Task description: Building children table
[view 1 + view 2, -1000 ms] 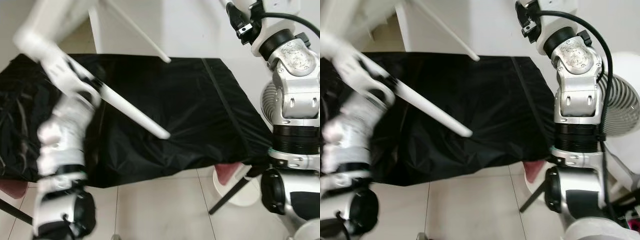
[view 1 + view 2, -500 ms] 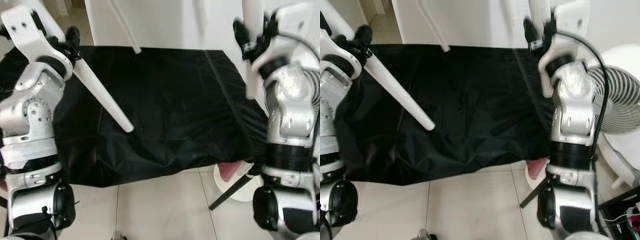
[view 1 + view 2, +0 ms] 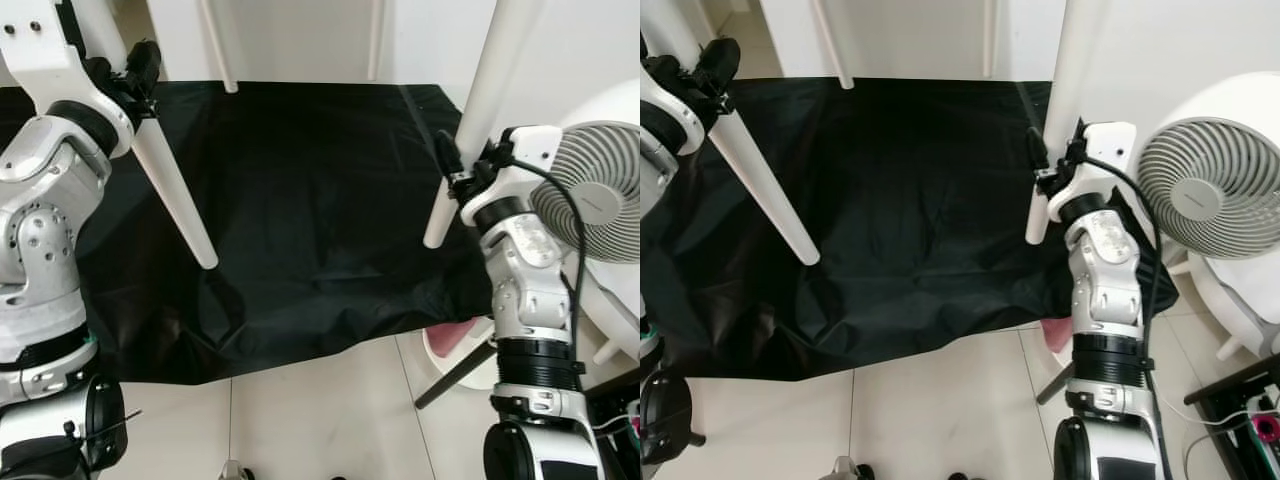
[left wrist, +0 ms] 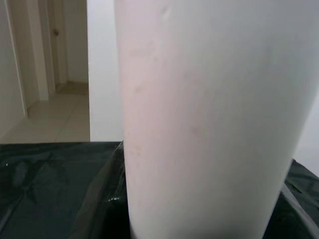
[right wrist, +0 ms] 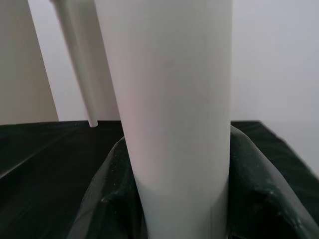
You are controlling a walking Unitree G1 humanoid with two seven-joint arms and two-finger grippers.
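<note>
I hold a white children's table over a black cloth [image 3: 320,200], its tapered legs pointing down. My left gripper [image 3: 138,76] is shut on the near left leg [image 3: 172,192], which fills the left wrist view [image 4: 199,124]. My right gripper [image 3: 458,172] is shut on the near right leg [image 3: 482,90], close up in the right wrist view [image 5: 174,124]. Both leg tips hang just above the cloth. The two far legs [image 3: 220,50] [image 3: 375,40] hang at the back; one also appears in the right wrist view [image 5: 79,59]. The tabletop is out of frame.
A white floor fan [image 3: 590,200] stands close to my right arm. Under the cloth's right corner are a pink-and-white round object [image 3: 450,345] and a black slanted strut [image 3: 455,375]. Tiled floor [image 3: 320,420] lies in front. A white wall rises behind.
The table has swung from tilted to legs pointing down. My right arm has dropped from high up to beside the cloth's right edge, on the near right leg. The left arm has risen.
</note>
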